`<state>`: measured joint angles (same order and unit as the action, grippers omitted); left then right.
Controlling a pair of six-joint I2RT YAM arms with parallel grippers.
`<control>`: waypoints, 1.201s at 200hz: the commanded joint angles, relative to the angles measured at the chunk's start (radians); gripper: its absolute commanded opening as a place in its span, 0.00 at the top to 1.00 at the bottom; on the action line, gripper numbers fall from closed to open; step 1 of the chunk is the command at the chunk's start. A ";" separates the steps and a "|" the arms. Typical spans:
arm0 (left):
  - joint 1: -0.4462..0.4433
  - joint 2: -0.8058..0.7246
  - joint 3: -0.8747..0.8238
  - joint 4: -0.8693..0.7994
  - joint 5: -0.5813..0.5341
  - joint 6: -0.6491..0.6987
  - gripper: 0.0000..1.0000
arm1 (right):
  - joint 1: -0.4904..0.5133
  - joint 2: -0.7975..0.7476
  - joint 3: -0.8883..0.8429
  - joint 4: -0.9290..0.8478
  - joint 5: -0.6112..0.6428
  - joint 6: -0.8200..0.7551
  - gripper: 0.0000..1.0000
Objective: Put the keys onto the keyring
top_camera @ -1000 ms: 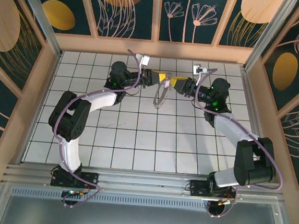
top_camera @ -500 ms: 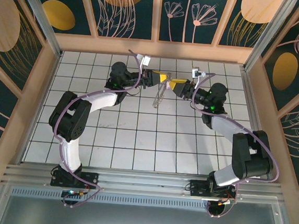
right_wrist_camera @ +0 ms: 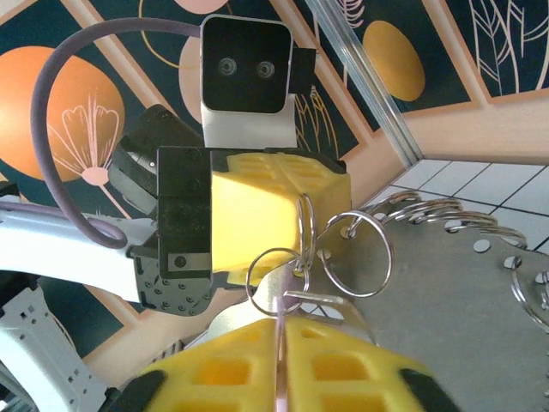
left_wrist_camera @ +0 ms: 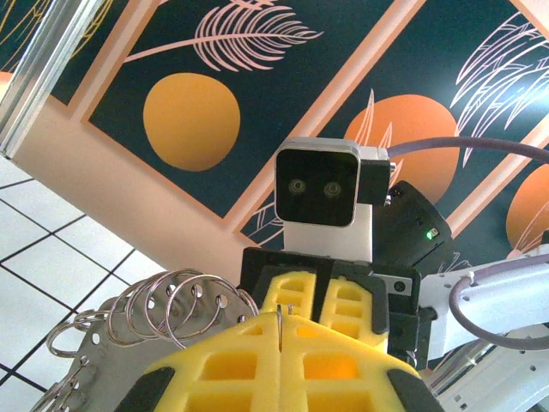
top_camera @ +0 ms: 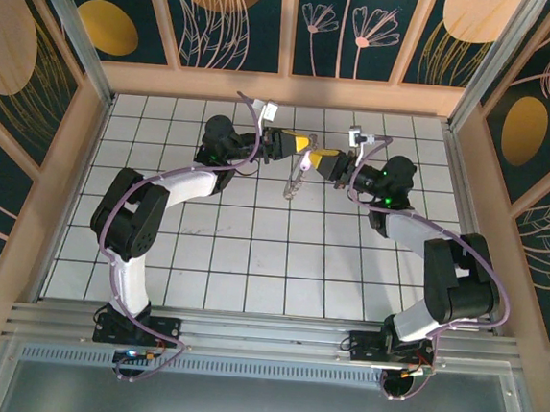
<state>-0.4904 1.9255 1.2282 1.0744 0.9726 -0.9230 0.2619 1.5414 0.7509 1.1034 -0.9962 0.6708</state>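
First, the top view. Both arms reach to the far middle of the white tiled table [top_camera: 252, 252]. The left gripper [top_camera: 303, 144] and the right gripper [top_camera: 319, 158] meet tip to tip there. The keyring [top_camera: 296, 181] hangs just under them and looks like a thin silvery strip from here. A tiny pale key [top_camera: 305, 159] sits right at the yellow tips. From this high up I cannot tell how the fingers are set.

Next, the left wrist camera is much closer. The left gripper [left_wrist_camera: 280, 324] has its yellow fingers pressed together on a thin wire loop of the keyring. The right gripper [left_wrist_camera: 319, 296] faces it, very near. Off to the left, the keyring shows as a grey round plate with many wire rings [left_wrist_camera: 176, 296] along its edge.

Last, the right wrist camera. The right gripper [right_wrist_camera: 280, 335] has its fingers closing on the pale pink key [right_wrist_camera: 313, 302]. A small ring [right_wrist_camera: 273, 273] sits right at the key's end. Just behind it, the left gripper [right_wrist_camera: 302, 225] pinches a wire loop seen edge-on. The grey plate lies to the right.
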 commanded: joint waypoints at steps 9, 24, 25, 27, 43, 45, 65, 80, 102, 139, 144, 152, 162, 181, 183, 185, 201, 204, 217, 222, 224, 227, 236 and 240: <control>-0.002 -0.011 0.005 0.078 0.006 -0.014 1.00 | 0.007 -0.019 -0.014 0.045 -0.019 -0.001 1.00; -0.002 -0.014 0.002 0.078 -0.001 -0.011 1.00 | 0.008 -0.024 -0.018 0.037 -0.014 -0.001 1.00; -0.002 -0.016 0.001 0.078 -0.001 -0.011 1.00 | 0.007 -0.025 -0.018 0.037 -0.014 -0.002 1.00; -0.002 -0.016 0.001 0.078 -0.002 -0.011 1.00 | 0.008 -0.026 -0.020 0.034 -0.013 -0.002 1.00; -0.002 -0.022 -0.003 0.076 -0.012 -0.003 1.00 | 0.010 -0.033 -0.021 0.021 -0.004 -0.002 1.00; -0.002 -0.023 -0.004 0.076 -0.014 -0.002 1.00 | 0.012 -0.033 -0.021 0.019 -0.004 -0.003 1.00; -0.002 -0.035 -0.012 0.072 -0.034 0.011 1.00 | 0.030 -0.041 -0.008 -0.038 0.004 -0.031 1.00; -0.002 -0.045 -0.016 0.068 -0.045 0.017 1.00 | 0.051 -0.044 0.002 -0.098 0.014 -0.070 1.00; -0.002 -0.051 -0.020 0.067 -0.052 0.020 1.00 | 0.071 -0.037 0.011 -0.123 0.031 -0.088 1.00; -0.002 -0.058 -0.027 0.076 -0.053 0.018 1.00 | 0.082 -0.004 0.032 -0.128 0.065 -0.077 1.00; -0.002 -0.057 -0.029 0.077 -0.053 0.017 1.00 | 0.080 0.000 0.034 -0.132 0.073 -0.077 1.00; -0.002 -0.058 -0.030 0.084 -0.055 0.014 1.00 | 0.081 0.010 0.036 -0.132 0.084 -0.072 1.00; -0.004 -0.058 -0.032 0.095 -0.058 0.007 1.00 | 0.081 0.025 0.044 -0.127 0.088 -0.058 1.00; -0.004 -0.058 -0.039 0.115 -0.069 -0.002 1.00 | 0.085 0.052 0.059 -0.121 0.062 -0.043 1.00; -0.004 -0.058 -0.039 0.117 -0.069 -0.001 1.00 | 0.085 0.053 0.058 -0.123 0.061 -0.045 1.00; -0.004 -0.059 -0.039 0.117 -0.069 -0.002 1.00 | 0.086 0.054 0.058 -0.125 0.061 -0.047 1.00; -0.004 -0.059 -0.042 0.123 -0.075 -0.006 1.00 | 0.081 0.046 0.042 -0.143 0.091 -0.059 1.00; -0.004 -0.058 -0.042 0.125 -0.076 -0.006 1.00 | 0.081 0.046 0.040 -0.143 0.096 -0.058 1.00; -0.005 -0.056 -0.045 0.134 -0.079 -0.010 1.00 | 0.090 0.060 0.052 -0.134 0.078 -0.037 1.00; -0.006 -0.055 -0.046 0.138 -0.081 -0.012 1.00 | 0.096 0.067 0.063 -0.140 0.069 -0.034 1.00; -0.005 -0.054 -0.047 0.140 -0.082 -0.013 1.00 | 0.099 0.068 0.068 -0.145 0.068 -0.035 1.00; -0.006 -0.053 -0.047 0.144 -0.083 -0.014 1.00 | 0.104 0.069 0.074 -0.155 0.069 -0.040 1.00; -0.007 -0.051 -0.051 0.157 -0.087 -0.021 1.00 | 0.115 0.064 0.085 -0.189 0.082 -0.063 1.00; -0.007 -0.049 -0.053 0.163 -0.089 -0.025 1.00 | 0.119 0.061 0.089 -0.205 0.088 -0.073 1.00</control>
<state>-0.4892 1.9175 1.1740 1.1065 0.9039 -0.9234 0.3386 1.5871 0.7986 0.9707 -0.9058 0.6201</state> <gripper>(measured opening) 0.050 0.051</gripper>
